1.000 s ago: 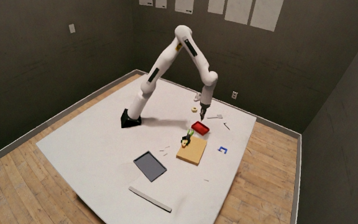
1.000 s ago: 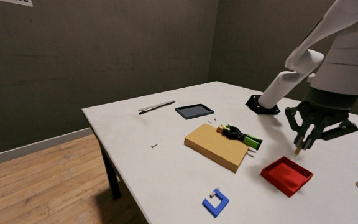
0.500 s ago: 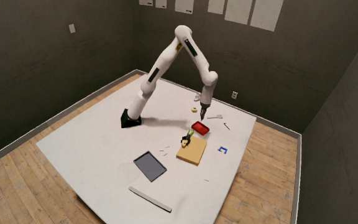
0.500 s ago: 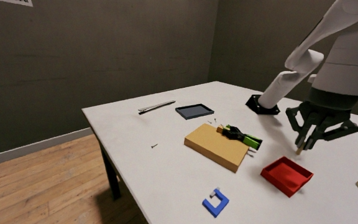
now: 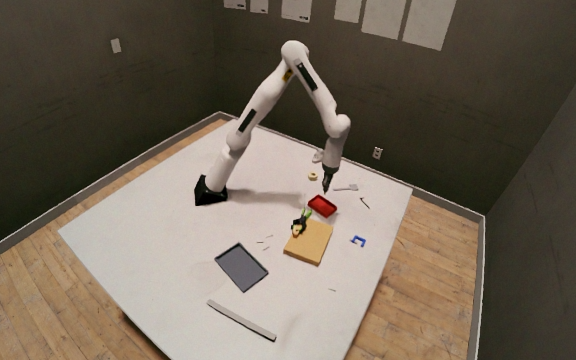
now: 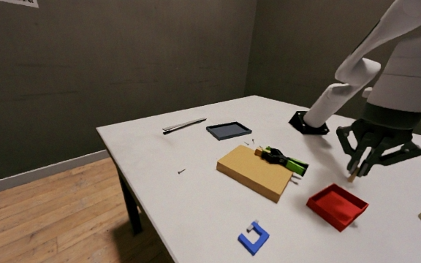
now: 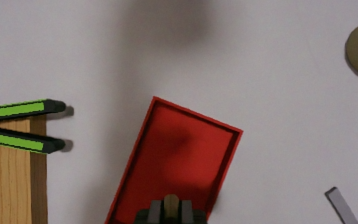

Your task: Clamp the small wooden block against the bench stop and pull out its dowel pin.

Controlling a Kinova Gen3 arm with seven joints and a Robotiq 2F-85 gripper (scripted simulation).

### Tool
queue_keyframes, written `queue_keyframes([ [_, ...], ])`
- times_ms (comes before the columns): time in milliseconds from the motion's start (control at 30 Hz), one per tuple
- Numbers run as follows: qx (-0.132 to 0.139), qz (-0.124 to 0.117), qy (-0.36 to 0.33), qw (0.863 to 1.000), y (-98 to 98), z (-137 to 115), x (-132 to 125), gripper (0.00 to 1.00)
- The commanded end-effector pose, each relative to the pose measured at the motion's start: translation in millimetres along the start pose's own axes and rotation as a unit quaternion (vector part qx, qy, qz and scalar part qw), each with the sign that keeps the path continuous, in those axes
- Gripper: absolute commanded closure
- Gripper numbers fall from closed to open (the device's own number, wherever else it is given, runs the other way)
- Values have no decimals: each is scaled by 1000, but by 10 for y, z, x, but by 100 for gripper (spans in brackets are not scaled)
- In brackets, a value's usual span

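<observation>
From where I stand, most of the work looks done; the spring clamp sits at one corner of the bench board, its green handles reaching out past the board's edge, and its mouth is around the small wooden block; the gripper is up in the air with its fingers closed on the dowel pin, so the pin is out of its hole.

What is left, I judge, is putting the pin down where it can't roll off; the red tray, just beyond the board's handle-side edge and well in from the table's edges, seems the sensible place, since its walls would stop a rolling pin; the wrist view shows the pin over the tray's near end, so a small shift toward the middle before lowering may be wise.

The pin looks like a short, slim rod of tan wood, its lower end poking out below the fingertips; it slants a little in the exterior view; the block is small and pale, and I can't tell from here whether it is flush to the stop, whether its hole faces up, or whether anything loose remains between them.
</observation>
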State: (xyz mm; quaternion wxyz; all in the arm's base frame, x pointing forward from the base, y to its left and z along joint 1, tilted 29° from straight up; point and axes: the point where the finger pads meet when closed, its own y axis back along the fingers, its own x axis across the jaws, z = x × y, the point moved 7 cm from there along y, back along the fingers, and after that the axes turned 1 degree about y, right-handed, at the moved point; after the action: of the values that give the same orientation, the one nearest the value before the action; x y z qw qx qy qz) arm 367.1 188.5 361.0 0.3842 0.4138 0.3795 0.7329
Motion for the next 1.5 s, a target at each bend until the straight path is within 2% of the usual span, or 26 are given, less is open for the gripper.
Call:
queue_keyframes([
  [0,-4,-1,0,1000,-12,29,5,90],
  [533,-2,-1,0,1000,-100,10,1,90],
  [1467,-1,-1,0,1000,-372,2,3,90],
])
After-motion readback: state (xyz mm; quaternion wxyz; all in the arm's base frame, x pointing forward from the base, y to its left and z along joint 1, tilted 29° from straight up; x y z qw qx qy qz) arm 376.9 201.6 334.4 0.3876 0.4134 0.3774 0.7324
